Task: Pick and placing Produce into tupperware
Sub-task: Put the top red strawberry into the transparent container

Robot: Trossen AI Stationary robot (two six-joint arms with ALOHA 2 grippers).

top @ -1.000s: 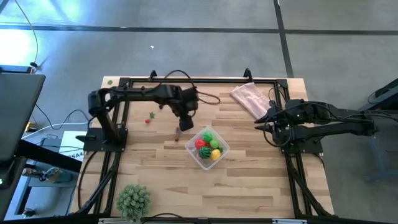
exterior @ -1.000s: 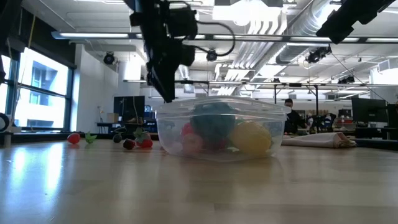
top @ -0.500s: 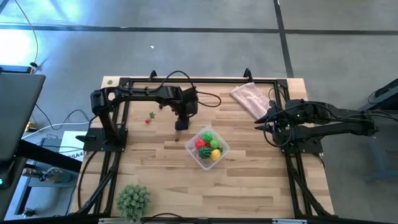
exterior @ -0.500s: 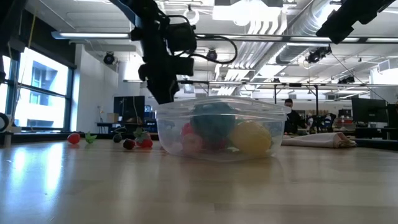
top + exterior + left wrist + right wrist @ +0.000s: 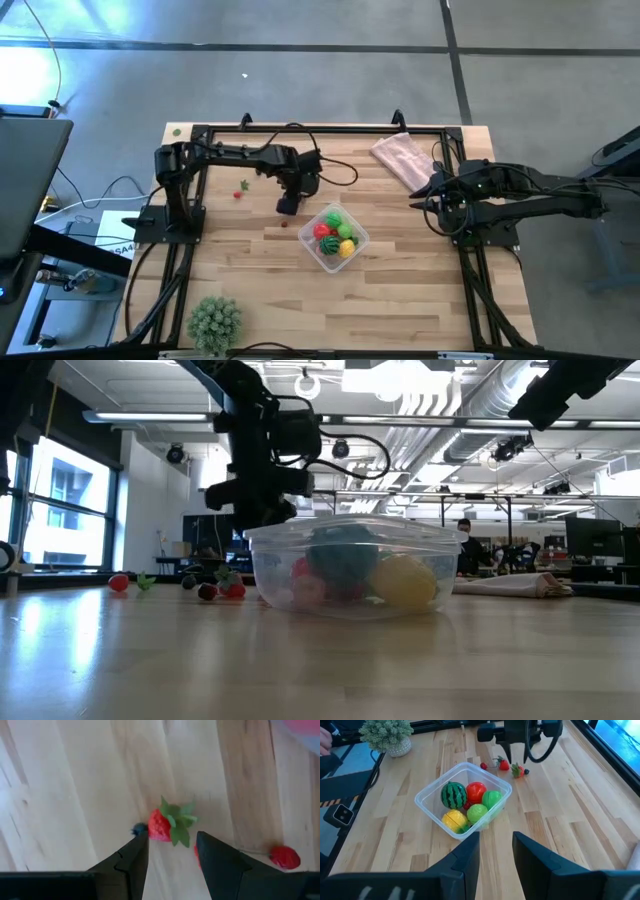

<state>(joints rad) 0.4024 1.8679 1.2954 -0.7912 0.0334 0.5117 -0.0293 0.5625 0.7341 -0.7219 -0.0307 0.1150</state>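
on your far left, a spiky green plant point(image 5: 215, 322) sits at the near corner of the worktop point(image 5: 400, 290), well apart from the action. further in, a small red piece point(image 5: 238, 194) with a bit of green beside it lies near the left arm's base. your left jaws point(image 5: 288, 204) hang low over the worktop just beside the tupperware point(image 5: 333, 238), fingers spread a little and pinching nothing; through the left wrist view you see a strawberry point(image 5: 166, 825) with green leaves lying on the wood just ahead of the fingertips point(image 5: 137, 845), apart from them, a tiny dark blue bit point(image 5: 138, 828) at its side and another red piece point(image 5: 285, 856) farther off.

the tupperware stands near the middle of the worktop, holding a striped watermelon point(image 5: 454, 795), a red piece point(image 5: 476, 791), two green pieces point(image 5: 491, 799) and a yellow one point(image 5: 453, 820).

to your right, a pink cloth point(image 5: 403, 158) lies at the far edge. your right jaws point(image 5: 420, 196) wait beyond it above the right side, fingers slightly apart, holding nothing.
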